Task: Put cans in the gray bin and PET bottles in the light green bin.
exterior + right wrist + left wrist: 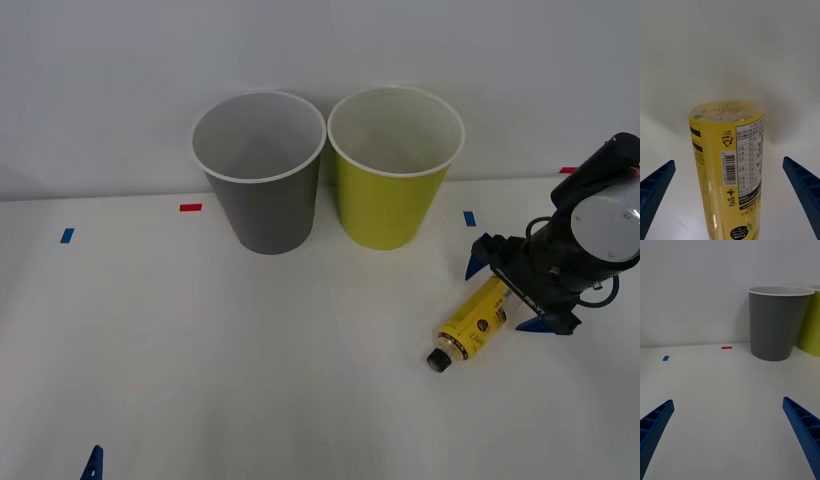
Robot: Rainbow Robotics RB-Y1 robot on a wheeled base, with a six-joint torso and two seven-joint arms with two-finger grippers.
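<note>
— Status?

— Nothing binned yet, far as I can see. The PET bottle [476, 324] lies on its side on the white table [250, 380], black cap toward me. My right gripper [506, 298] straddles its base end, fingers spread wide, not touching it. Grasp, lift and drop all remain.

— Where to?

— The light green bin [392, 205], near the bottle at the wall, touching or just beside the gray bin [268, 200].

— Obstacles?

— None between. Tape marks [190, 207] only. My left gripper [730, 435] hangs unclenched over bare table.
</note>
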